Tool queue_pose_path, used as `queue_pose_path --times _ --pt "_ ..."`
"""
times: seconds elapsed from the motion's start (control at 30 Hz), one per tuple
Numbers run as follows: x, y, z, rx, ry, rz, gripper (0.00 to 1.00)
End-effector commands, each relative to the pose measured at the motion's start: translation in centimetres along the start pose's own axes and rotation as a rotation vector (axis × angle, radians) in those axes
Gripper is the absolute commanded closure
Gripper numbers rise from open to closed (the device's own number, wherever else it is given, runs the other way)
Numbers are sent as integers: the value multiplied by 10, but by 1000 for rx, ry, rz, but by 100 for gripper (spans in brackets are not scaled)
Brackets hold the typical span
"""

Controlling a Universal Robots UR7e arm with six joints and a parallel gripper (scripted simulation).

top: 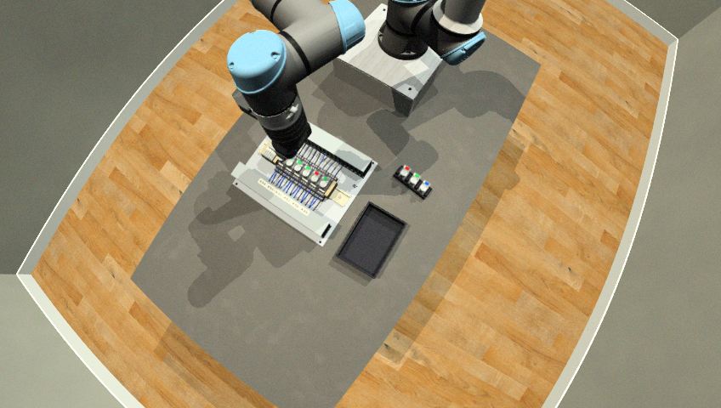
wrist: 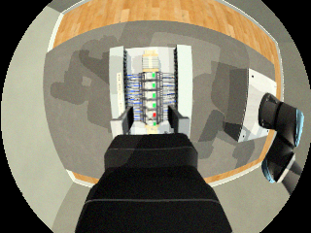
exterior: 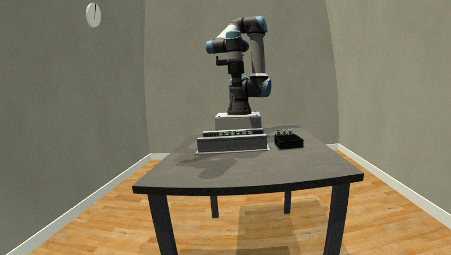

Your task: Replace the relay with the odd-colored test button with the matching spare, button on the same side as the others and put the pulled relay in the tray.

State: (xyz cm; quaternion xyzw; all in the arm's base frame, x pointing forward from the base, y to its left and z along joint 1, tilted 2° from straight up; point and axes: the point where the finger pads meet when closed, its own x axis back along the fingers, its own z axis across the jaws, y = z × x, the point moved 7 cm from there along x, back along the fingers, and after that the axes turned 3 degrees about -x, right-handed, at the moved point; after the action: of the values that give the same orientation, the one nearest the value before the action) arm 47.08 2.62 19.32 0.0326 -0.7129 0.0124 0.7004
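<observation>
The relay with the red button (top: 315, 175) (wrist: 154, 115) sits in the row, second from the end nearer the tray. The other relays in the row have green buttons, on the right side of their tops in the wrist view. The spare with the green button (top: 415, 178) (exterior: 284, 132) stands between the red-button spare (top: 405, 172) (exterior: 278, 132) and the blue-button spare (top: 424, 187) (exterior: 290, 132). The tray (top: 355, 267) (exterior: 289, 145) is empty. My gripper (top: 287, 154) (wrist: 150, 113) is open and empty, high above the panel. Relay seating depth is too small to judge.
Two raised grey wire ducts (wrist: 117, 87) (wrist: 184, 87) flank the row, with blue and white wires between. Pale terminal blocks (wrist: 151, 60) stand at the row's far end in the wrist view. The robot's base box (top: 364, 81) stands behind the panel.
</observation>
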Motion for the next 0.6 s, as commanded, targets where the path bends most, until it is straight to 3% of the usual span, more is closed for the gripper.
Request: queue_pose_path --times 0.0,0.47,0.57 --pt "1 0 0 0 -1 0 0" --pt "1 0 0 0 -1 0 0" --pt "-32 14 0 0 -1 0 0"
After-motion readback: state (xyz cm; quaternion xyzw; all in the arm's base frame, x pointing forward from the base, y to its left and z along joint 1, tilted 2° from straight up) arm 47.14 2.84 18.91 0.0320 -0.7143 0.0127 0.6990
